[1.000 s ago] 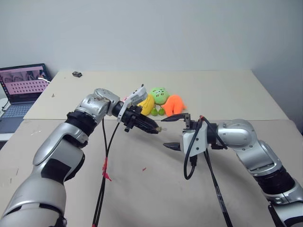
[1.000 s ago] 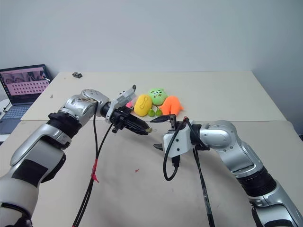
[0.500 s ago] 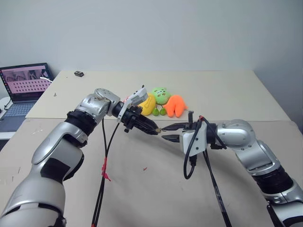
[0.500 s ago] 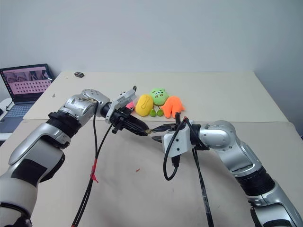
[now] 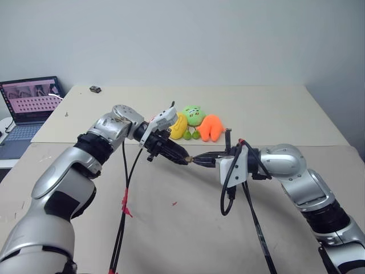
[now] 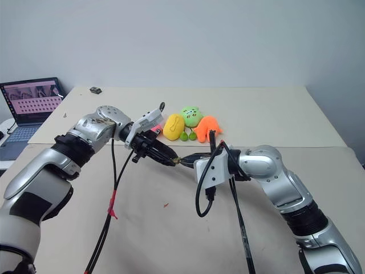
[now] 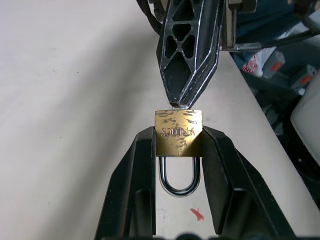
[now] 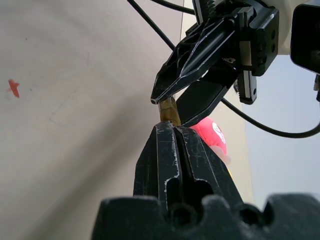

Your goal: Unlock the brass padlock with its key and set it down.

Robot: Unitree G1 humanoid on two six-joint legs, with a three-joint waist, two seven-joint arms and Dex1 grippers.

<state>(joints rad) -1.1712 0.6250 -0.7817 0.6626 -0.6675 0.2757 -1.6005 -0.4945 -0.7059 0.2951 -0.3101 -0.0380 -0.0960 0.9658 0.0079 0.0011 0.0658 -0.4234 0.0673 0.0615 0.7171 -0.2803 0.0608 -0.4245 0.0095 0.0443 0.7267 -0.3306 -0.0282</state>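
Note:
The brass padlock (image 7: 178,131) hangs above the table, pinched at its sides by my left gripper (image 7: 178,135), with the silvery shackle (image 7: 179,186) pointing back toward the wrist. In the head views the two grippers meet tip to tip over the table's middle, left gripper (image 5: 184,156) and right gripper (image 5: 198,160). My right gripper (image 8: 174,128) is shut, its tips pressed against the padlock's (image 8: 169,110) bottom face. The key is almost wholly hidden in those tips; only a sliver of metal (image 7: 175,105) shows at the lock's face.
Plush toys lie just behind the grippers: yellow (image 5: 179,127), green (image 5: 193,115), orange (image 5: 210,127), with small green balls (image 5: 190,135). A laptop (image 5: 28,105) stands at the far left, and a small dark object (image 5: 93,89) lies at the table's back. Cables (image 5: 125,194) hang from both arms.
My right gripper went from wide open to shut, its tips closing at the padlock's bottom face. The left gripper kept the padlock in place.

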